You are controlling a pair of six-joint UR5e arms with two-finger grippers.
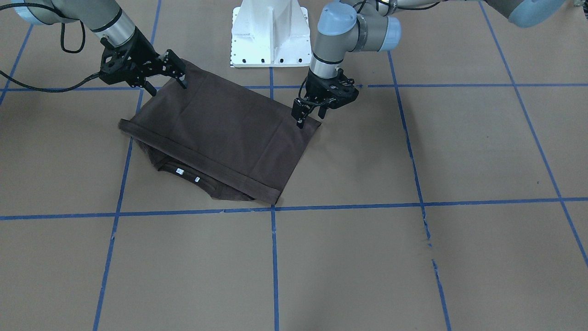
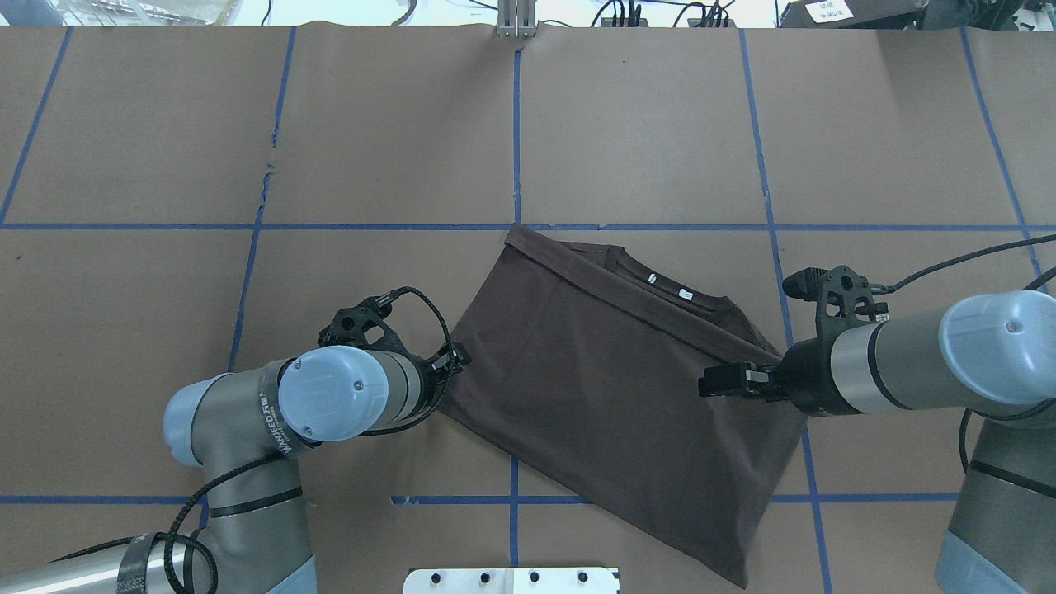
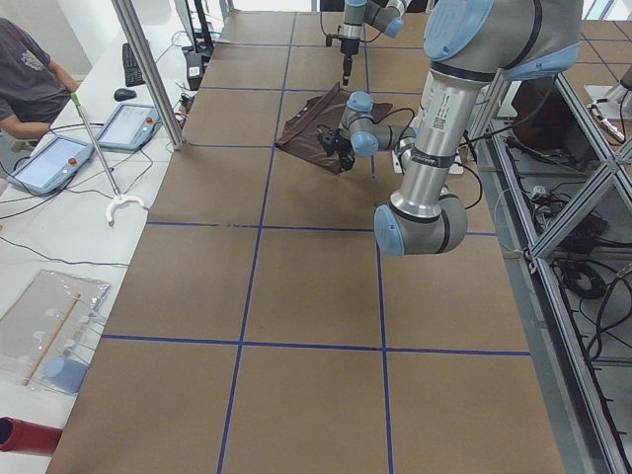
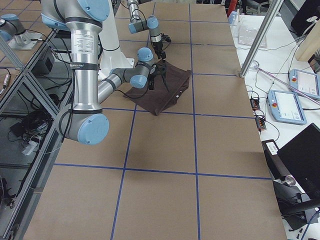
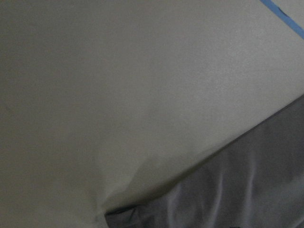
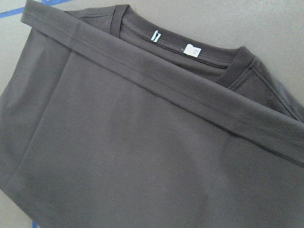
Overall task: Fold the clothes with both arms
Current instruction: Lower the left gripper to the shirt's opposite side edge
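Note:
The dark brown-grey T-shirt [image 1: 220, 133] lies folded on the brown paper, its hem band lying across just below the collar [image 6: 190, 57] with its two small white tags. It also shows in the overhead view [image 2: 602, 388]. My left gripper [image 1: 310, 118] stands at the shirt's corner nearest the white base, fingers apart, with no cloth between them. My right gripper [image 1: 167, 86] hovers over the shirt near one end of the hem band, fingers spread, holding nothing. The left wrist view shows only a shirt edge [image 5: 247, 190] on paper. The right wrist view shows the shirt's flat top layer [image 6: 142, 156].
The white base pedestal [image 1: 268, 37] stands just behind the shirt. Blue tape lines [image 1: 273, 257] grid the brown paper table. A black cable [image 1: 46, 87] trails from the right arm. An operator [image 3: 30, 79] sits with tablets beyond the table's far edge.

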